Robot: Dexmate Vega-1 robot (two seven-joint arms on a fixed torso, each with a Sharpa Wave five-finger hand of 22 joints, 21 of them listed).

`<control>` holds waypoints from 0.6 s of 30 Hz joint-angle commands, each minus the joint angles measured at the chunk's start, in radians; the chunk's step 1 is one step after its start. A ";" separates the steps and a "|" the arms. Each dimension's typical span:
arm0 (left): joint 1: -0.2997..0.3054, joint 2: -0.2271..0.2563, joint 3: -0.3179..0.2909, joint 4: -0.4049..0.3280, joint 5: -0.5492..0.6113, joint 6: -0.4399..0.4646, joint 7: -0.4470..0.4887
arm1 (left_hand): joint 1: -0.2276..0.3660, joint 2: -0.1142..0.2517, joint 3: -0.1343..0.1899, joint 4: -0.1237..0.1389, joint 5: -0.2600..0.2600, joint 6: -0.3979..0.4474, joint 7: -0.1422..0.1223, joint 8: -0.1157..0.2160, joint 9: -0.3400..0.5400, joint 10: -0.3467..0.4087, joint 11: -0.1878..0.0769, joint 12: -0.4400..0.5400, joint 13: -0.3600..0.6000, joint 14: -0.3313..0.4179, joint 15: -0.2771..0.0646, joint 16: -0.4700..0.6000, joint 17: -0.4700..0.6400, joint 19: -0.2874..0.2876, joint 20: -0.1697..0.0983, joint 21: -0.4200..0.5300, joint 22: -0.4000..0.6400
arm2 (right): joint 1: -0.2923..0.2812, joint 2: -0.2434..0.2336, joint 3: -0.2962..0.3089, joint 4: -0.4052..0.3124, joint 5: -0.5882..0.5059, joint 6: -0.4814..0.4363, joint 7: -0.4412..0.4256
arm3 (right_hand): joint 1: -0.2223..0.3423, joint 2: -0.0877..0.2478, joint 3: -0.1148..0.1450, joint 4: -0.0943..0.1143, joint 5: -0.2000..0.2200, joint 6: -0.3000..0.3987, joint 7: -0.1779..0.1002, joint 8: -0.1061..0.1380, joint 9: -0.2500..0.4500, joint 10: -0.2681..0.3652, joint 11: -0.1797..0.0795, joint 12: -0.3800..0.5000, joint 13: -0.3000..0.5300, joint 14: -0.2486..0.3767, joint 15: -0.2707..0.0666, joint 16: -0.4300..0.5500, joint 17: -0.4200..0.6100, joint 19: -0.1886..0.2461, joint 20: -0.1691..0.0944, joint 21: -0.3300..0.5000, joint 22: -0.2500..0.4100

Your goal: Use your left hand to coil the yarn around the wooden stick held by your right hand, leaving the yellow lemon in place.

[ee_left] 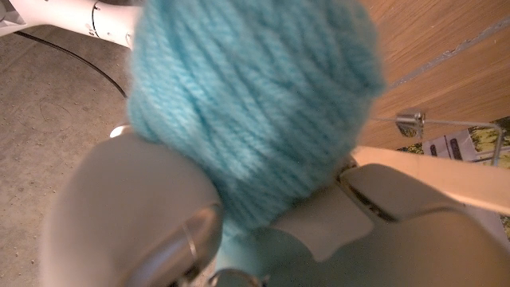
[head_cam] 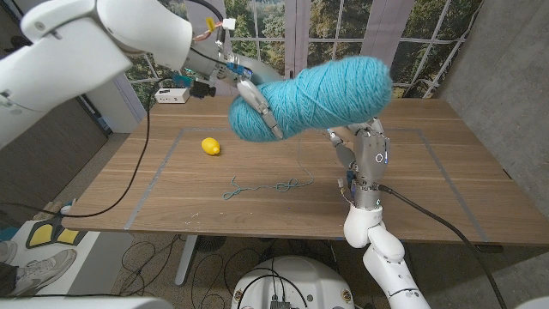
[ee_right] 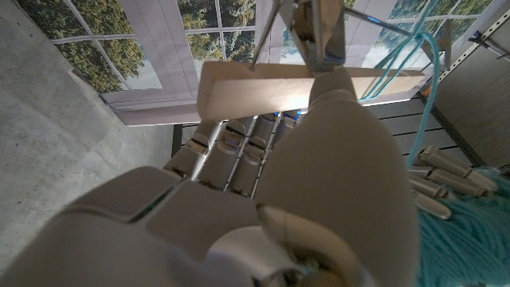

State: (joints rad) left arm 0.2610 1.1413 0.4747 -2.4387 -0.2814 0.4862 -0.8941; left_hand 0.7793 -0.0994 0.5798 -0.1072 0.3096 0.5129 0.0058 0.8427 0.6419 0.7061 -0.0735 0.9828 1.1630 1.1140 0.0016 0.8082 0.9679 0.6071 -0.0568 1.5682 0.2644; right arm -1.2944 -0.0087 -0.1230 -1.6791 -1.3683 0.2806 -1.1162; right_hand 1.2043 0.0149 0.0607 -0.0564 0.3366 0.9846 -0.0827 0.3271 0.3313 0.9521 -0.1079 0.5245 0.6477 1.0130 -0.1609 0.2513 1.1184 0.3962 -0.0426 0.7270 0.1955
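A big teal yarn skein (head_cam: 322, 93) hangs in the air above the table's middle, and my left hand (head_cam: 256, 107) grips its left end. In the left wrist view the skein (ee_left: 247, 104) bulges out of that hand (ee_left: 159, 231). A loose strand drops from it to a tangle of yarn (head_cam: 266, 186) on the table. My right hand (head_cam: 367, 159) stands upright just below the skein's right end. In the right wrist view this hand (ee_right: 319, 183) holds a flat wooden stick (ee_right: 263, 88), with a teal strand (ee_right: 398, 60) running past it. The yellow lemon (head_cam: 211, 146) lies at the table's left.
A tape outline (head_cam: 171, 150) marks a rectangle on the wooden table. A white box (head_cam: 174, 95) with cables sits at the back left corner, and a black cable (head_cam: 146, 129) runs down over the left edge. Windows stand behind the table.
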 commanded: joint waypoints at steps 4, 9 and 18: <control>-0.107 -0.003 0.002 0.037 -0.009 0.076 0.029 | 0.277 0.282 0.118 0.110 -0.004 0.010 0.000 -0.005 0.004 0.030 -0.022 -0.002 0.001 0.222 -0.211 -0.002 0.226 0.001 -0.094 0.004 0.000 | 0.006 -0.071 -0.064 0.038 -0.100 -0.143 -0.001 | 0.137 0.136 -0.002 0.007 0.007 0.098 -0.098 0.006 0.002 0.067 -0.052 -0.001 0.004 0.007 -0.072 -0.002 0.002 -0.003 -0.157 0.007 -0.001; -0.186 0.012 0.053 0.000 0.110 0.196 0.039 | 0.277 0.282 0.118 0.109 -0.005 0.010 -0.003 -0.007 0.005 0.029 -0.022 -0.004 0.001 0.220 -0.211 -0.005 0.224 0.000 -0.092 0.004 0.000 | -0.004 -0.080 -0.070 0.038 -0.108 -0.159 -0.001 | 0.137 0.137 -0.003 0.008 0.008 0.099 -0.097 0.004 0.002 0.066 -0.055 -0.001 0.008 0.009 -0.072 -0.002 0.003 -0.004 -0.157 0.009 -0.001; -0.229 0.030 0.040 0.015 0.137 0.290 0.079 | 0.278 0.282 0.117 0.109 -0.006 0.013 -0.002 -0.010 0.003 0.029 -0.022 -0.004 0.003 0.218 -0.211 -0.012 0.218 0.000 -0.092 0.004 0.000 | -0.016 -0.111 -0.095 0.028 -0.136 -0.169 -0.001 | 0.139 0.137 -0.007 0.010 0.010 0.100 -0.097 0.004 0.003 0.069 -0.054 -0.004 0.007 0.010 -0.071 -0.004 0.004 -0.006 -0.157 0.012 -0.001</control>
State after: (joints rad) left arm 0.1137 1.1538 0.4978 -2.4292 -0.2092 0.6573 -0.8434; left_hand 0.7793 -0.0994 0.5827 -0.1101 0.3095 0.5128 0.0059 0.8353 0.6448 0.7061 -0.0736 0.9805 1.1615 1.1179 0.0051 0.8006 0.9826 0.6071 -0.0568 1.5682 0.2644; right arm -1.2985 -0.0831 -0.1869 -1.6467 -1.4679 0.1450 -1.1163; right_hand 1.2045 0.0147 0.0535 -0.0499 0.3404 0.9844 -0.0828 0.3265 0.3310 0.9522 -0.1080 0.5171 0.6520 1.0129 -0.1608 0.2492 1.1182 0.3926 -0.0463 0.7323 0.1955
